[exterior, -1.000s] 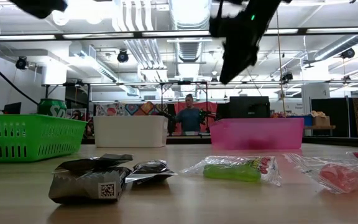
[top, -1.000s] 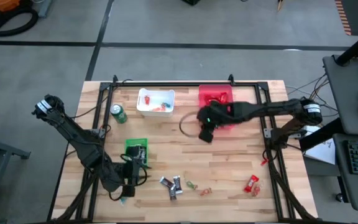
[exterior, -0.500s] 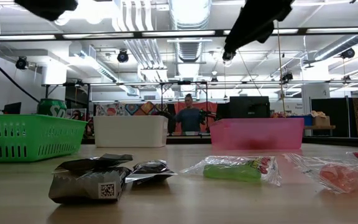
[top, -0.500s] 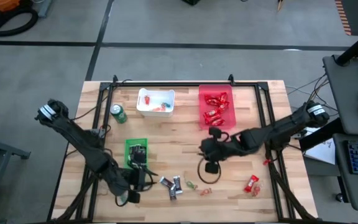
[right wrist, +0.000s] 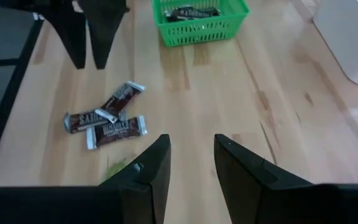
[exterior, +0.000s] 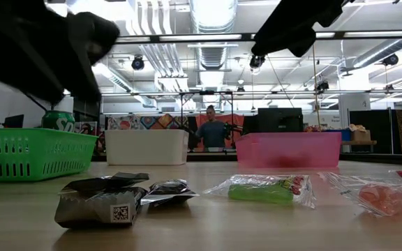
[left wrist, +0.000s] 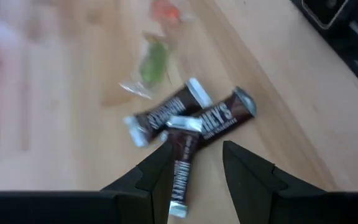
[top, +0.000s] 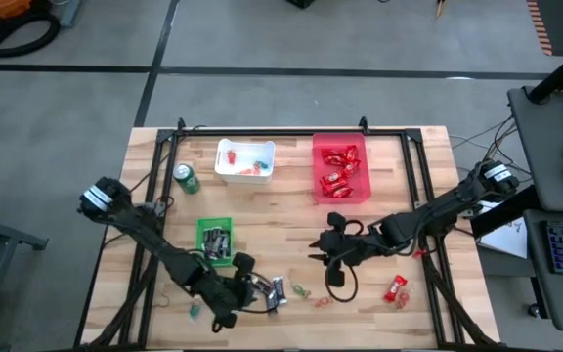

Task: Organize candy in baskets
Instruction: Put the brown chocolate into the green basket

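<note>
Three dark-wrapped bars point(top: 272, 291) point(left wrist: 185, 124) lie crossed on the table near its front edge, with a green candy point(top: 301, 290) and an orange one point(top: 323, 300) beside them. My left gripper point(top: 257, 285) point(left wrist: 197, 158) hovers open just left of and above the bars, one bar's end showing between its fingers. At mid-table my right gripper point(top: 317, 250) point(right wrist: 190, 152) hangs open over bare wood. The green basket point(top: 214, 240) holds dark bars, the red basket point(top: 340, 168) red bars, and the white basket point(top: 244, 159) a few pieces.
A green can point(top: 186, 179) stands left of the white basket. A red-wrapped candy point(top: 396, 289) lies at the near right. A dark cable loop point(top: 335, 279) hangs below the right arm. A person point(exterior: 211, 129) stands far behind the table. Bare wood lies between the baskets and the loose candy.
My right gripper has swung from beside the red basket toward the table's near edge, stopping at mid-table. My left gripper has come down and toward the right, from just in front of the green basket to the dark bars, rolling a little. Both stay open.
</note>
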